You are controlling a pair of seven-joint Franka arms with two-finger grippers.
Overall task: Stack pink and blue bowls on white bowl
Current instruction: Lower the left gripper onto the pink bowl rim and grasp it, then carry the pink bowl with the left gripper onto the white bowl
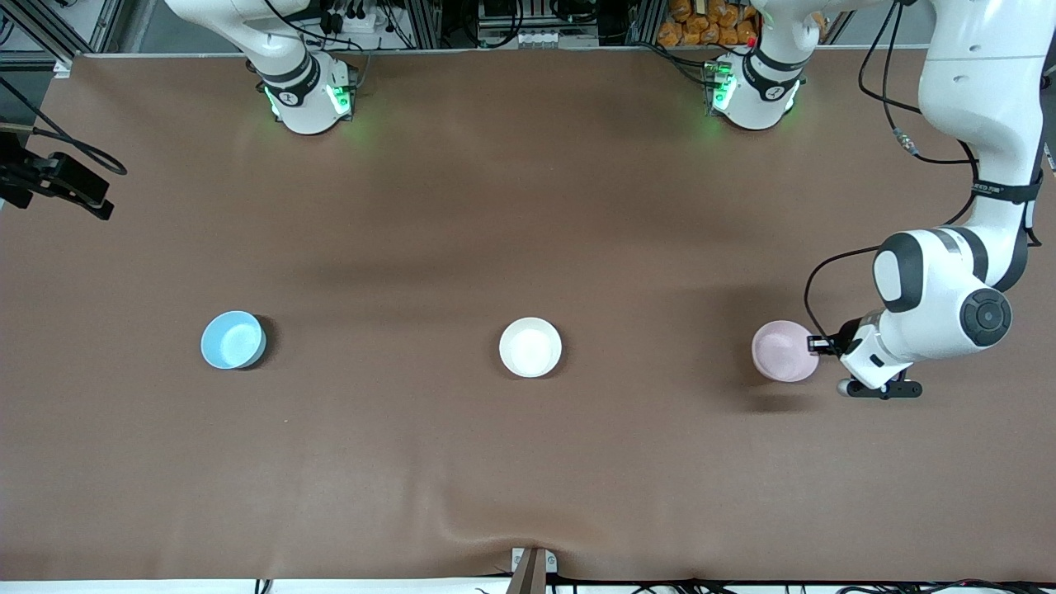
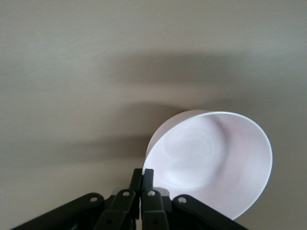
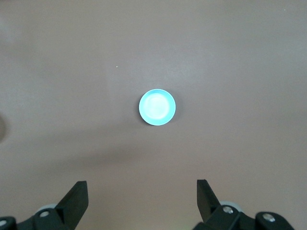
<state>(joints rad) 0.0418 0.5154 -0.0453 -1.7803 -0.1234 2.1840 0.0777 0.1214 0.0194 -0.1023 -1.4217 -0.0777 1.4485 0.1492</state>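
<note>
Pink bowl (image 1: 784, 351) at mid-right of frame, rim clamped by left gripper (image 1: 818, 345) for carrying to white bowl (image 1: 530, 347) at centre; blue bowl (image 1: 233, 340) at mid-left, under right gripper (image 3: 141, 199), fingers apart, waiting high above.

This is a robotics lab. Two white robot arms are bolted along one edge of a desk (image 1: 528, 206) covered in plain brown cloth, their bases (image 1: 309, 95) glowing with green status lights. Past that edge stand aluminium frame rails (image 1: 425, 21), tangled cables and power strips (image 1: 536, 37). A black camera on a bracket (image 1: 58, 181) is clamped at the right arm's end.
</note>
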